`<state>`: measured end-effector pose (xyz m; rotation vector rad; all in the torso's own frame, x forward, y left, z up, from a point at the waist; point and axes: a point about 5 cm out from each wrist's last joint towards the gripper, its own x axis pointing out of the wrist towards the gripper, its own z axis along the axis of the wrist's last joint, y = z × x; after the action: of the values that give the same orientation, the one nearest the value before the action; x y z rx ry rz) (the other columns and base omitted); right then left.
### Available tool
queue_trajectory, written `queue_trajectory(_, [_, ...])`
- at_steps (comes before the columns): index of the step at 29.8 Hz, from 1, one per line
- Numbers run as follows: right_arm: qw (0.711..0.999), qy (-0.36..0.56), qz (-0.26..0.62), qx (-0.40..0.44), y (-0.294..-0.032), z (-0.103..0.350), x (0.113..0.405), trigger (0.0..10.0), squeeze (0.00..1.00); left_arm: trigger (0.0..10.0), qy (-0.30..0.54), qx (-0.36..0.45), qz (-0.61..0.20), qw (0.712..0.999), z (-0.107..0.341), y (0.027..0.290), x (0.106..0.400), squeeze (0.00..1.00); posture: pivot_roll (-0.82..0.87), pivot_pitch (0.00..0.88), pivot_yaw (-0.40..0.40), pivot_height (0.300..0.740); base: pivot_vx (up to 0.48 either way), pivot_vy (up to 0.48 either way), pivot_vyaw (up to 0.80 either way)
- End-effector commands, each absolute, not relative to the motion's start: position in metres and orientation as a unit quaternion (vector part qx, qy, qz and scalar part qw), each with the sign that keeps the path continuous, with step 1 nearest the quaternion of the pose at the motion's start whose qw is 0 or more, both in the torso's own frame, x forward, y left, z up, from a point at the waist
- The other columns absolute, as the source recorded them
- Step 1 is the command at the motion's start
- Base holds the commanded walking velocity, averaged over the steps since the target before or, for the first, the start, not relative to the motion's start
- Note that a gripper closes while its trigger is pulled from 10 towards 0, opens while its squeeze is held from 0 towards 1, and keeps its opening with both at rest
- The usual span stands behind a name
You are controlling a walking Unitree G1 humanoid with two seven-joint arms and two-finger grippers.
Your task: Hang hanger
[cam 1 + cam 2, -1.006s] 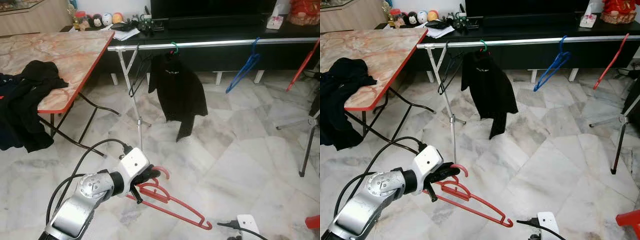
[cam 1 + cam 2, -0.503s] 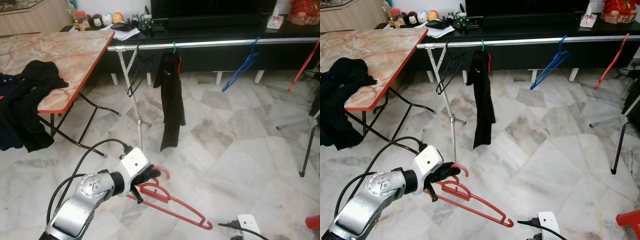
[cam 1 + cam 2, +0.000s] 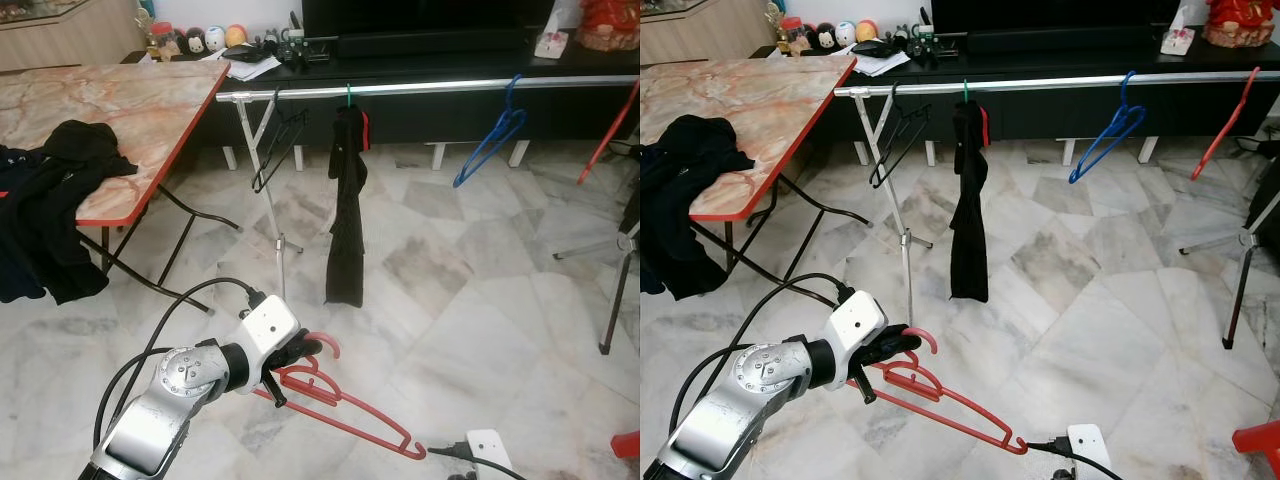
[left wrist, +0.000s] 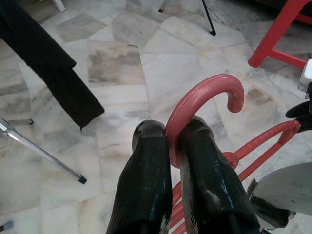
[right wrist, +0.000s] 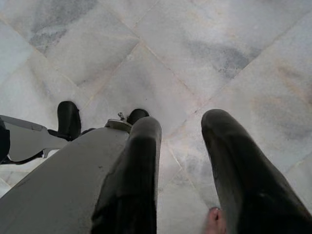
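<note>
**Left End Effector Holding Red Hanger**

The left end effector (image 3: 300, 352) is clamped on the hook of the red hanger (image 3: 345, 410), held low above the marble floor (image 3: 480, 300), well short of the silver rail (image 3: 430, 88). The rail carries a black hanger (image 3: 275, 150), a black garment (image 3: 347, 215) and a blue hanger (image 3: 492, 135). The right end effector (image 5: 180, 141) points at the floor, fingers (image 5: 134, 180) moderately apart. Black clothes (image 3: 50, 210) lie on the marble-patterned surface (image 3: 140, 110).
</note>
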<state>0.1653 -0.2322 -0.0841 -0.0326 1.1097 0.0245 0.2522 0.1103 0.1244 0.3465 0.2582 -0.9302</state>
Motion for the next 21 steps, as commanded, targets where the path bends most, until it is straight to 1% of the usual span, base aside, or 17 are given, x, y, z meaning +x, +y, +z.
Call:
queue_trajectory(1, [0.845,0.535,0.011,-0.01,-0.232,-0.086,0.16,10.0,1.0,10.0,0.119,0.172,-0.444,0.871,0.129,0.11,0.252,0.0,-0.07,0.044,0.04,0.74,0.0,0.0,0.0])
queue_trajectory(6, [0.844,0.535,0.012,-0.016,-0.236,-0.085,0.16,10.0,1.0,10.0,0.119,0.172,-0.444,0.871,0.129,0.111,0.253,0.0,-0.07,0.047,0.04,0.74,0.0,0.0,0.0])
queue_trajectory(16, [0.848,0.529,0.014,-0.012,-0.234,-0.083,0.166,10.0,1.0,10.0,0.12,0.172,-0.443,0.871,0.129,0.111,0.253,0.0,-0.07,0.05,0.041,0.74,0.0,0.0,0.0])
queue_trajectory(17, [0.85,0.526,0.021,-0.019,-0.234,-0.082,0.17,10.0,0.66,10.0,0.12,0.172,-0.443,0.871,0.129,0.111,0.253,0.0,-0.07,0.053,0.042,0.74,0.0,0.0,0.0])
queue_trajectory(18, [0.85,0.526,0.021,-0.019,-0.234,-0.082,0.17,10.0,0.66,10.0,0.12,0.172,-0.443,0.871,0.129,0.111,0.253,0.0,-0.07,0.053,0.042,0.74,0.0,0.0,0.0])
queue_trajectory(19, [0.853,0.519,0.039,-0.033,-0.234,-0.078,0.177,10.0,0.0,10.0,0.12,0.172,-0.444,0.871,0.129,0.111,0.253,0.0,-0.07,0.053,0.043,0.74,0.0,0.0,0.0])
queue_trajectory(21, [0.857,0.498,0.093,-0.096,-0.236,-0.07,0.19,10.0,0.0,10.0,0.121,0.172,-0.445,0.87,0.129,0.111,0.253,0.0,-0.07,0.054,0.043,0.74,0.0,0.0,0.0])
